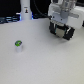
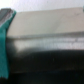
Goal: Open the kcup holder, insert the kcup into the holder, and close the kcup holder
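The kcup [image 1: 18, 45], a small white pod with a green top, stands upright on the white table at the exterior view's left. Far to its right, the gripper's black fingers hang low on either side of a grey-beige block that looks like the kcup holder. The gripper covers most of the holder, and no drawer fronts or handles can be made out. The wrist view is blurred. It shows a grey and dark surface [image 2: 47, 55] very close up, with one teal finger pad [image 2: 4, 47] at the picture's edge. The fingers stand wide apart.
A tall white post [image 1: 25, 10] stands at the back of the table in the exterior view, with dark equipment [image 1: 7, 19] beside it. Bare white tabletop [image 1: 42, 62] lies between the kcup and the holder.
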